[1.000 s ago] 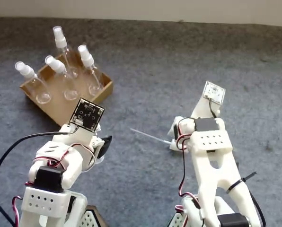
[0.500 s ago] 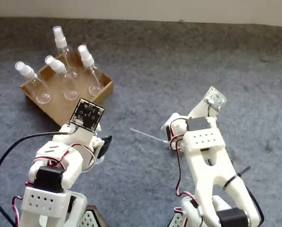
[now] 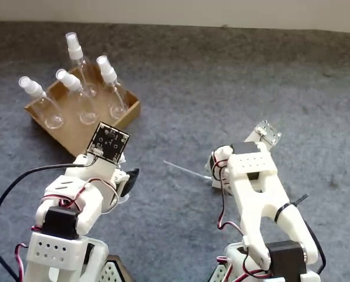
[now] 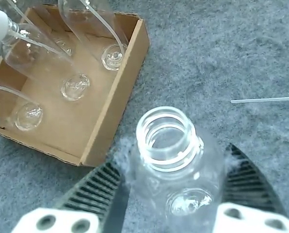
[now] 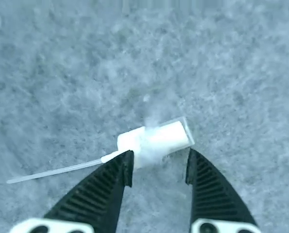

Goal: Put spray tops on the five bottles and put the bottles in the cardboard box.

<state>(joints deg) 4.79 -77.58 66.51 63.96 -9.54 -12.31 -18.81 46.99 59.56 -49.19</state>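
Note:
An open-necked clear bottle (image 4: 171, 160) with no spray top stands on the carpet, and my left gripper (image 4: 174, 165) is shut on its sides, close to the cardboard box (image 4: 120, 102). In the high view that gripper (image 3: 127, 187) sits just in front of the box (image 3: 132, 113). A white spray top (image 5: 154, 141) with a thin dip tube (image 3: 187, 170) lies on its side on the carpet. My right gripper (image 5: 159, 167) is open, its fingertips just short of the top's body, not touching it.
Several clear bottles with white spray tops (image 3: 107, 70) stand leaning in the box at the back left. Grey carpet covers the table, with free room to the right and behind the right arm (image 3: 254, 182).
The right arm has tipped forward and down over the spray top, its wrist camera dropping lower. The left arm and its bottle have not moved.

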